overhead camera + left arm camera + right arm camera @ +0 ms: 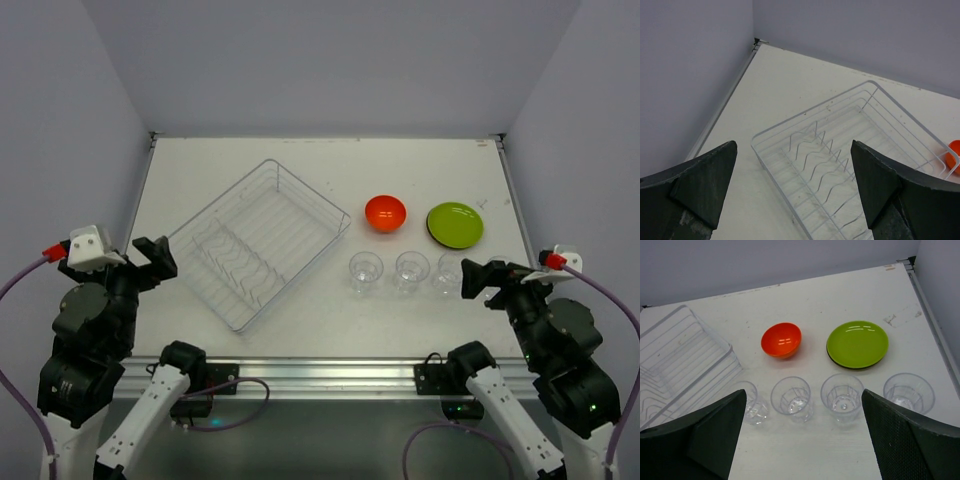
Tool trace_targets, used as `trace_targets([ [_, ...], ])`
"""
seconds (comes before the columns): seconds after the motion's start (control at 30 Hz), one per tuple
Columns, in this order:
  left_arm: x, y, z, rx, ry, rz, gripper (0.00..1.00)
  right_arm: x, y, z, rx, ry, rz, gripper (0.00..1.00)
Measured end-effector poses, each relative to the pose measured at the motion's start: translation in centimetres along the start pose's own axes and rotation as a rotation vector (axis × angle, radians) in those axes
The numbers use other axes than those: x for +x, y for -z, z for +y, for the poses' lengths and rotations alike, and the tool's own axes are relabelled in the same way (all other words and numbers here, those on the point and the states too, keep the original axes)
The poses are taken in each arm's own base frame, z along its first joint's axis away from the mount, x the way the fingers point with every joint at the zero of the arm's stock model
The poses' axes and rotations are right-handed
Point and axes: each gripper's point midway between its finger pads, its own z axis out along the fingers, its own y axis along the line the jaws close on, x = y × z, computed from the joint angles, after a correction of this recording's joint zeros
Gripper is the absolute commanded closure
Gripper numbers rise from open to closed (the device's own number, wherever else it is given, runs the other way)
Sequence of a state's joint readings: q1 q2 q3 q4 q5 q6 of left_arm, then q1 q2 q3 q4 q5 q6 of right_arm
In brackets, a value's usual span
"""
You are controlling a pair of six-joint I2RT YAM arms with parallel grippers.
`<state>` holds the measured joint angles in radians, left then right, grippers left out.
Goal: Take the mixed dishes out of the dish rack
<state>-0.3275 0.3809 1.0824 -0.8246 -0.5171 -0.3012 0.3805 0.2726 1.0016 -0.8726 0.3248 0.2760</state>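
Nearest the viewer, at the near edge of the tabletop (330, 170), two robot arms are mounted. The left gripper (158, 258) is seen spread wide and holding nothing, poised near the left edge, just beside the rack (262, 240). The right gripper (478, 278) is likewise spread wide and holding nothing, poised near the right edge.

Just beyond the right gripper, four clear tumblers (791, 399) are set upright in a row running parallel to the near edge, each apart from its neighbour. The leftmost is placed near the rack's right corner. The rightmost is partly hidden by the gripper in the overhead view.

Farther back, an orange-red bowl (782, 339) and a green plate (857, 343) are laid side by side, apart, on the right half of the tabletop, with the plate nearer the right edge.

The rack is set at an angle on the left half. Only bare wire ridges can be seen inside it.

Every dish is found on the tabletop outside the rack, so the unloading is judged complete, with nothing visibly left to lift out
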Motion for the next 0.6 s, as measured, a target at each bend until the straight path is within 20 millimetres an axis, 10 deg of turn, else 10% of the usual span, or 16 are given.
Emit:
trace_targets([
  [0.6, 0.6, 1.9, 1.6, 0.035, -0.089, -0.101, 0.0, -0.8, 3.6, -0.8, -0.04, 0.005, -0.085, 0.01],
])
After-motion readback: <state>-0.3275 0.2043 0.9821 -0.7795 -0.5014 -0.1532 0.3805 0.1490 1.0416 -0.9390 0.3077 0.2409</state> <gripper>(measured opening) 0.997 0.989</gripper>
